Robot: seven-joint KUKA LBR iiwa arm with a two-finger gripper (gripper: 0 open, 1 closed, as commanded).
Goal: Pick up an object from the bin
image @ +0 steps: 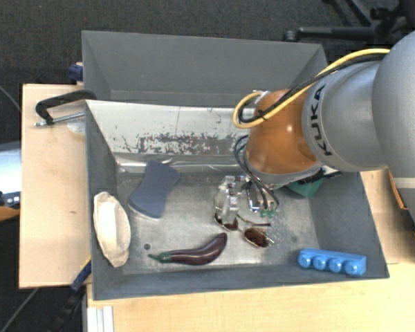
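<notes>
Gripper low near the middle of the grey bin, down on a pair of dark-lensed sunglasses; whether it is open or closed cannot be told. Just left of the glasses, along the front wall, lies a dark purple aubergine. Further out: blue-grey pad toward the back left, cream shell-like piece at the left wall, blue studded brick in the front-right corner.
</notes>
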